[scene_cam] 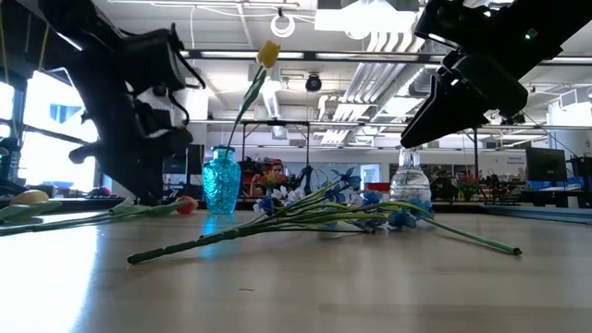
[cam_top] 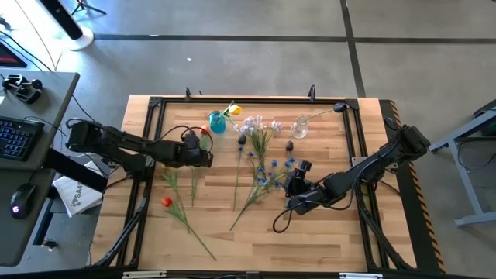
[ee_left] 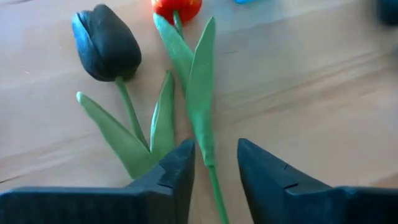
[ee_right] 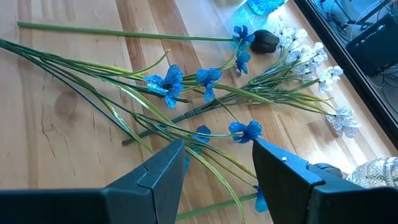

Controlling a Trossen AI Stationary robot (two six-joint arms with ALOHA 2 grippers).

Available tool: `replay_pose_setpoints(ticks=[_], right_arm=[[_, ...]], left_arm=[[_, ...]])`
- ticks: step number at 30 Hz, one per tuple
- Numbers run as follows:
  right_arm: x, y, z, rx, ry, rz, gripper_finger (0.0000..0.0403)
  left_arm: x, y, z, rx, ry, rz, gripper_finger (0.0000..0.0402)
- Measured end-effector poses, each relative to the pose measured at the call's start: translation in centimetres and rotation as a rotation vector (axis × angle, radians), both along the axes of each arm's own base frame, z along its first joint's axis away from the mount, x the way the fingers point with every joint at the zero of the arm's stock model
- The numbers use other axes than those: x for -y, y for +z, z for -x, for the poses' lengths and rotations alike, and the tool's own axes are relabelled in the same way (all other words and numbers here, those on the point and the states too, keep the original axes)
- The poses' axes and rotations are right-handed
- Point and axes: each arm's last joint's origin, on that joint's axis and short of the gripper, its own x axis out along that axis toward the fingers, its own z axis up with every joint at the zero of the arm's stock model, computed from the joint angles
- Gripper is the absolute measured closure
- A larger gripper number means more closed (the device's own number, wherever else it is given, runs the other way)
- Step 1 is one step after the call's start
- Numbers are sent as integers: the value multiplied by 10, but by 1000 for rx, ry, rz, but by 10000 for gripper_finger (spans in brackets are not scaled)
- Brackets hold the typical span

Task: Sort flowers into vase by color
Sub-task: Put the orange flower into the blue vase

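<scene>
My left gripper [cam_top: 203, 147] [ee_left: 216, 168] is open and low over the table's left half. Its fingers stand on either side of the green stem [ee_left: 208, 155] of a red tulip [ee_left: 177, 7] that lies flat on the table. A dark tulip [ee_left: 106, 43] lies beside the red one. My right gripper [cam_top: 296, 177] [ee_right: 217, 180] is open and empty above a loose heap of blue-flowered stems [ee_right: 186, 93] [cam_top: 271, 167]. A yellow tulip [cam_top: 235, 111] [scene_cam: 268, 53] stands in the blue vase [cam_top: 217, 122] [scene_cam: 222, 180]. A clear vase [cam_top: 301, 126] stands further right. Another red flower [cam_top: 167, 202] lies near the left front.
Pale blossom sprays [cam_top: 260, 124] [ee_right: 311, 62] and dark tulip heads [cam_top: 289, 145] lie between the two vases. Long green stems [cam_top: 248, 198] fan out toward the table's near edge. A black frame [cam_top: 155, 105] runs round the tabletop. A desk with a keyboard [cam_top: 15, 139] stands to the left.
</scene>
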Motion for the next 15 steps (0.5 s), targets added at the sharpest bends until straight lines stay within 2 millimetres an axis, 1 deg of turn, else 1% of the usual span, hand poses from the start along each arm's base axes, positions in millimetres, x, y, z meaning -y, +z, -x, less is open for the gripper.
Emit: replay_pose_setpoints(ticks=[2, 4, 8, 11, 15], right_arm=[[0, 0, 0, 0, 0, 0, 217], [0, 0, 0, 0, 0, 0, 217], [0, 0, 0, -1, 3, 2, 217], [0, 0, 0, -1, 3, 3, 217], [0, 0, 0, -2, 3, 3, 217]], left_arm=[[-3, -7, -3, -14, 15, 14, 275], [-5, -14, -5, -34, 20, 31, 270], [-8, -22, -8, -66, 29, 45, 278], [-8, -24, -9, -71, 29, 47, 299], [-8, -22, -8, -67, 14, 46, 348]])
